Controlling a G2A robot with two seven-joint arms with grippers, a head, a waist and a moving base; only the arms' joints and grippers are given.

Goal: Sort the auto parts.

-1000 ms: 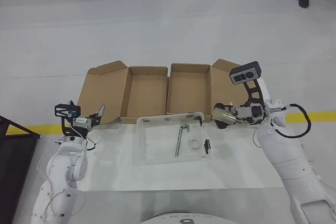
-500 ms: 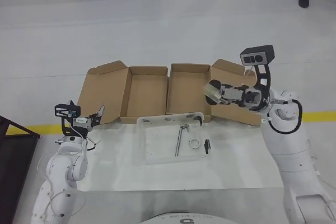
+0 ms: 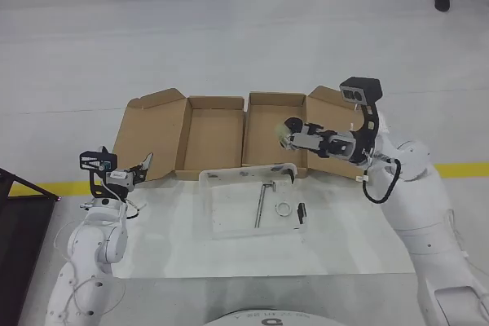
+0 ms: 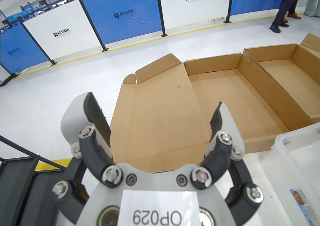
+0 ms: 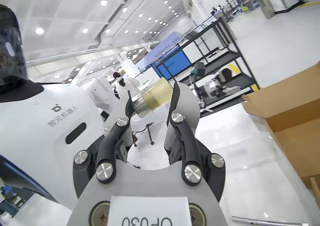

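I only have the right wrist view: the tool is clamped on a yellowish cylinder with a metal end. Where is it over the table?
Observer: The right tool holds the cylinder above the right cardboard box.
Operator: What's in the tray?
Observer: The clear tray holds a metal rod, a ring and a small black part.
Operator: And the left tool?
Observer: The left tool is open and holds nothing, beside the left box's open flap.
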